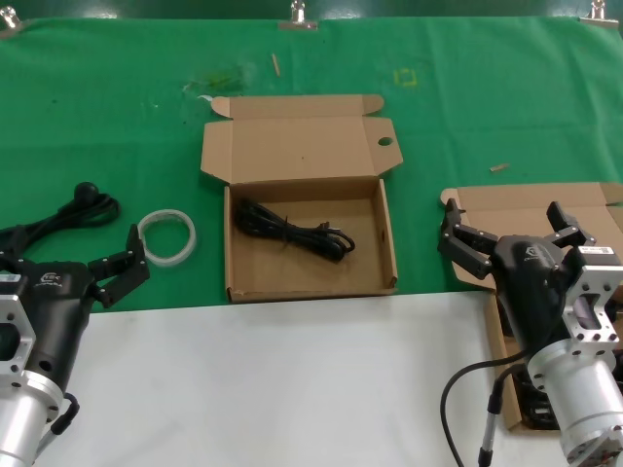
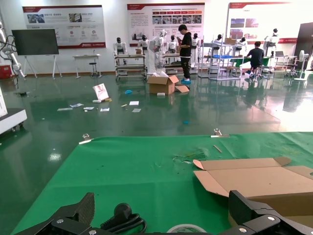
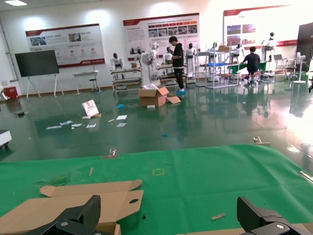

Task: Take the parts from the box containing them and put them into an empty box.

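The box with the oval hole in its lid flap [image 1: 310,146] lies open at the middle of the green mat. One coiled black cord with plug ends [image 1: 292,232] lies inside it. The other brown box [image 1: 526,202] is at the right, mostly hidden under my right arm; dark cords [image 1: 531,404] show in it beside the wrist. My right gripper [image 1: 503,219] is open and empty above that box's lid. My left gripper [image 1: 78,243] is open and empty at the near left. The holed lid also shows in the right wrist view [image 3: 73,205], beyond the open right gripper [image 3: 168,208].
A white ring [image 1: 167,233] and a black cord with a round knob end [image 1: 88,195] lie left of the middle box, just ahead of my left gripper [image 2: 162,205]. A white table strip [image 1: 292,389] runs along the front. Small scraps [image 1: 498,167] lie on the mat.
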Robot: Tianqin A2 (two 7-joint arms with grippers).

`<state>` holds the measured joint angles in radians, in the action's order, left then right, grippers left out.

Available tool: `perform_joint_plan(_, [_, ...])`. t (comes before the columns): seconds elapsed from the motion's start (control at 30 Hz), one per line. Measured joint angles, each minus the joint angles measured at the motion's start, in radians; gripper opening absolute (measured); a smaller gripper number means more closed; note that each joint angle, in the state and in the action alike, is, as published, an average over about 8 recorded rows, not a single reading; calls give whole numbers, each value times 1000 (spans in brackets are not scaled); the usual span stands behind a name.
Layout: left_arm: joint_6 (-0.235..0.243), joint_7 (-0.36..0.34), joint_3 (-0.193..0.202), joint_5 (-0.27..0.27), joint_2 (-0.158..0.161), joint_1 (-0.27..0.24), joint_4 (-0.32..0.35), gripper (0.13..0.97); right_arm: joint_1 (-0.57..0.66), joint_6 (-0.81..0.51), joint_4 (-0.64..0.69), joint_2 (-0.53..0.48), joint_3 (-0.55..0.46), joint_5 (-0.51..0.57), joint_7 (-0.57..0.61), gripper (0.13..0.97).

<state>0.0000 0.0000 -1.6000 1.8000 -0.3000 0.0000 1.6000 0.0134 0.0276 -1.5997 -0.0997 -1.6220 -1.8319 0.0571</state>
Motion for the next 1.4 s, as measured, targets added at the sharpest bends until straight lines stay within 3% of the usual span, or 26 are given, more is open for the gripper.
perform_joint_plan(1.4, [0,0,0,0,0,0,0,966,0,0,0,0,0,0,0,966])
